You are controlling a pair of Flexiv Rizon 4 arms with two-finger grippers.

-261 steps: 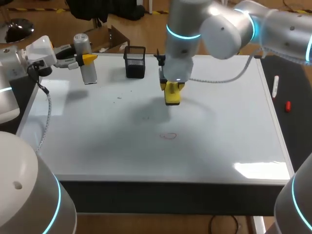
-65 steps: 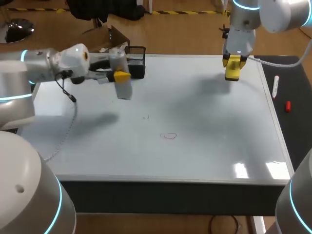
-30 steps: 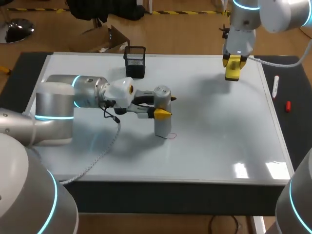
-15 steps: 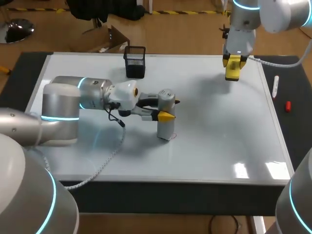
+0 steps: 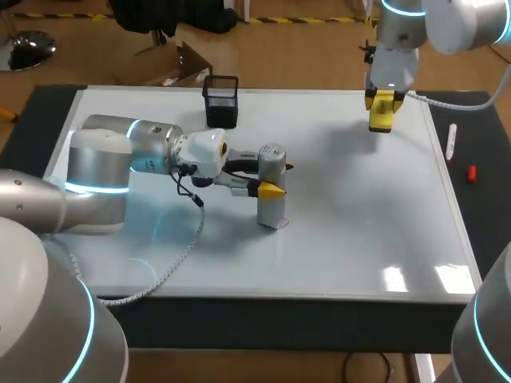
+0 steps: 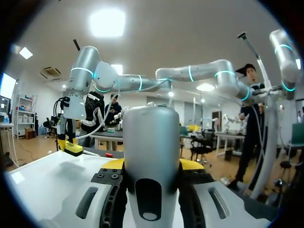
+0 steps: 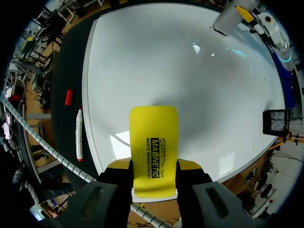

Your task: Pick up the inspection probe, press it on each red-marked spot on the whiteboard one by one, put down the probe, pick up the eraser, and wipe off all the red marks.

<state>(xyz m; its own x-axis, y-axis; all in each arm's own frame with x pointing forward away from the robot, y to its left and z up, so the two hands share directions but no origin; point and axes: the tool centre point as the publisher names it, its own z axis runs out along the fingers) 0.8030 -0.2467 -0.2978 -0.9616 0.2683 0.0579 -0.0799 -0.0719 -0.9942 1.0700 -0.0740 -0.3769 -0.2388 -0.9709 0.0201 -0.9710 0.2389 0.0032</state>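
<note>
Yellow eraser, black print, probe seemingly upright

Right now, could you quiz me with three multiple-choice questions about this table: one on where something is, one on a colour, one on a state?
1. Where is the black mesh basket? A. at the far edge of the whiteboard; B. at its near edge; C. in a gripper.
2. What colour is the eraser in the right gripper? A. red; B. yellow; C. blue.
3. How is the inspection probe? A. lying flat; B. inside the basket; C. upright in the left gripper.
Answers: 1 A, the head view shows it there. 2 B, both views show it yellow. 3 C, the gripper clamps it from two sides.
</note>
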